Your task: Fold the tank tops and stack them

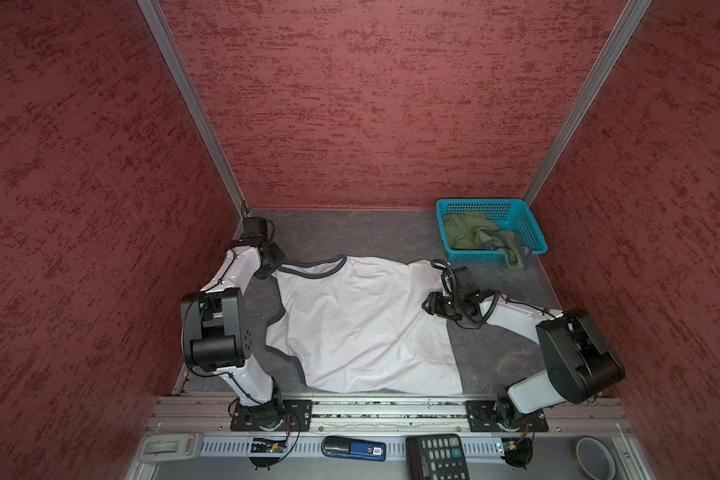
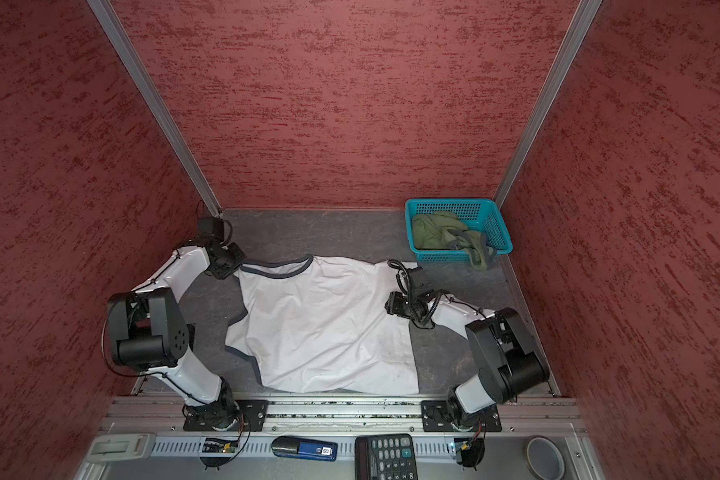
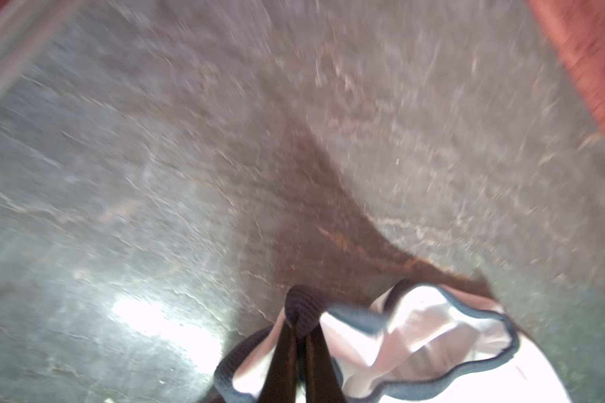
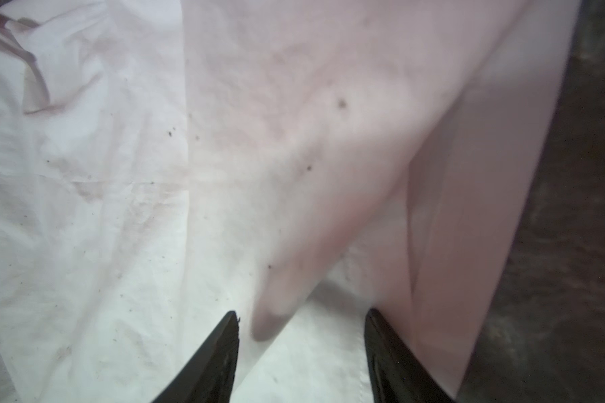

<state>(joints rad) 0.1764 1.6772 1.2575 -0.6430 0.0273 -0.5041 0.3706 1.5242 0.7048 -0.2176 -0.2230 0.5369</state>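
The white tank top (image 1: 362, 324) (image 2: 321, 324) lies spread on the grey table, its navy-trimmed neck toward the left. My left gripper (image 1: 273, 266) (image 2: 231, 266) is at its far left corner. In the left wrist view that gripper (image 3: 300, 333) is shut on a dark ribbed strap (image 3: 303, 307) of the white tank top. My right gripper (image 1: 427, 305) (image 2: 389, 303) hovers at the shirt's right edge, and the right wrist view shows it (image 4: 301, 315) open over white cloth (image 4: 119, 209). The olive tank top (image 1: 472, 235) (image 2: 437, 232) lies crumpled in the basket.
A teal basket (image 1: 479, 202) (image 2: 449, 201) stands at the back right corner, with olive cloth hanging over its front rim. Red walls close in three sides. On the front shelf lie a calculator (image 1: 437, 457), a blue and black device (image 1: 352, 448) and a tape roll (image 1: 595, 457).
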